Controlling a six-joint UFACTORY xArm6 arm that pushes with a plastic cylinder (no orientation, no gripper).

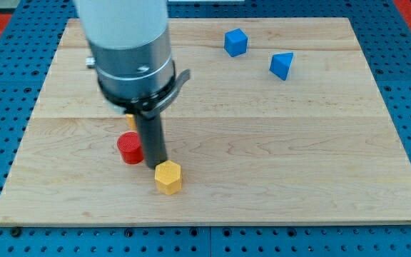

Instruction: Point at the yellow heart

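1. Yellow heart, small plastic block: no heart outline shows anywhere. The best candidate is a yellow-orange sliver peeking out at the view's left of the rod, under the arm's grey collar and just above the red cylinder. Its shape is hidden, so this is a guess.
2. End effector: a plain dark rod with no jaws, so it has nothing to spread or pinch. My tip sits on the light wooden worktop, touching or nearly touching the top edge of the yellow hexagonal block. The red cylindrical block is just beside it to the view's left.
3. Risk: settling on the wrong yellow. The hexagon is the obvious yellow thing at the tip, but it is not a heart.
4. Risk: heading for the sliver means going towards the view's top-left, past the red cylinder. A straight line could shove the cylinder into the sliver and shift the target.
5. Risk: the arm's bulk blocks the view of the target, so the final placement is hard to judge.
6. Blue cube and blue wedge-like block lie well apart at the view's top right, out of the way.
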